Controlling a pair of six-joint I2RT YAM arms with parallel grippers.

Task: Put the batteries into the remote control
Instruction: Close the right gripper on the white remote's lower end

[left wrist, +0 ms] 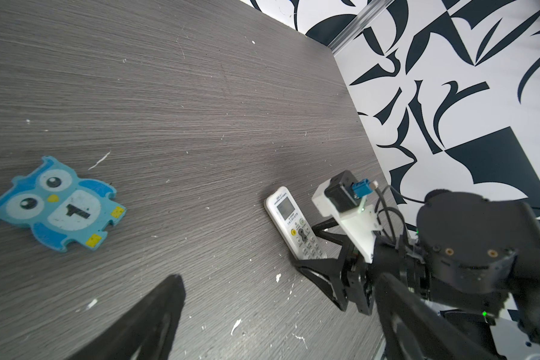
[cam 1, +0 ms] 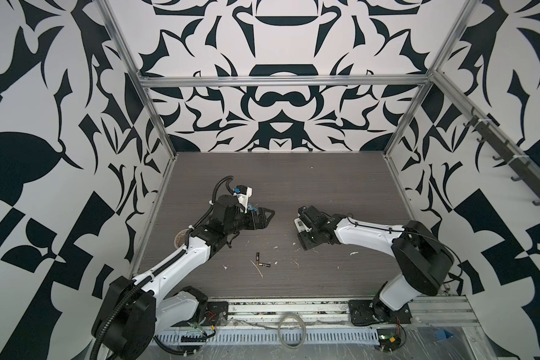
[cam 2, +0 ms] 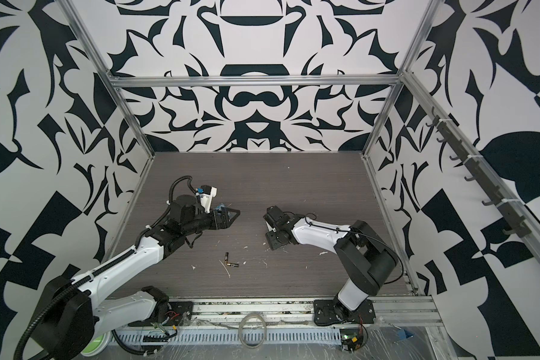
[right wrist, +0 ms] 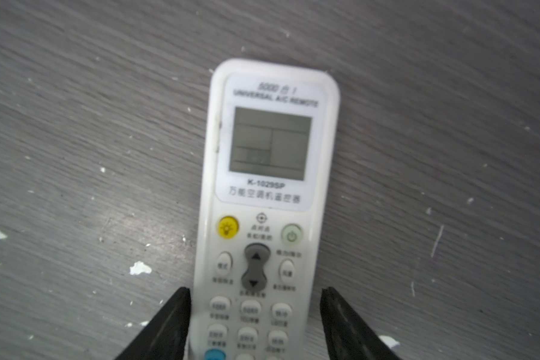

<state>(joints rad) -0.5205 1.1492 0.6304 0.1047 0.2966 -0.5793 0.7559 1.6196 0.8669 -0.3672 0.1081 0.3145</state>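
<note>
- The batteries (cam 1: 264, 265) are lying near the front middle of the table (cam 1: 293, 180), forming an L, their ends meeting or almost so.
- Farther back, on the right, the right gripper (right wrist: 256, 293) is straddling the remote control (right wrist: 272, 140), which is lying face up; one finger is touching its side, the other showing a gap, so nothing is gripped.
- The left gripper (cam 1: 267, 215) is hanging spread wide and empty, near a blue owl figure (left wrist: 56, 212).

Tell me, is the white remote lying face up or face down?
Face up. The remote control lies flat on the table, its grey display and buttons showing; its back is hidden.
</note>
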